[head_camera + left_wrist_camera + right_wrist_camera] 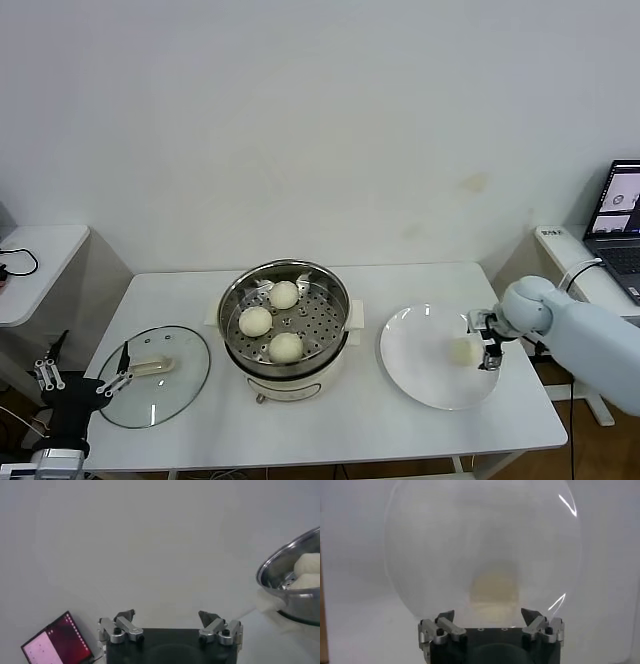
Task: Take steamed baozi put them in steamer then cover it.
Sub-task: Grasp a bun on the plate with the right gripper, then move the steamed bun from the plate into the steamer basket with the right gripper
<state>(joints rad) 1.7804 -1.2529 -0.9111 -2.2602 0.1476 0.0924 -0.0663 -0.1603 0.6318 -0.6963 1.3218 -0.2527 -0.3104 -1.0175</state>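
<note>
Three buns [284, 294] were seen in the steamer [285, 345], and a fourth bun [464, 350] lay on the plate [425, 385]. The right gripper [484, 345] was held spread wide at that bun. The left gripper [80, 380], also spread, was parked beside the lid [150, 376].

Three buns in the pot, one on the plate, lid off

The steamer [285, 330], a shiny steel pot on a cream base, stands mid-table, uncovered. Three steamed baozi [284, 295] sit on its perforated tray at twelve, six and nine o'clock. A fourth baozi [463, 350] lies at three o'clock of the steamer. The cover [153, 374], clear glass, lies flat at nine o'clock.
</note>
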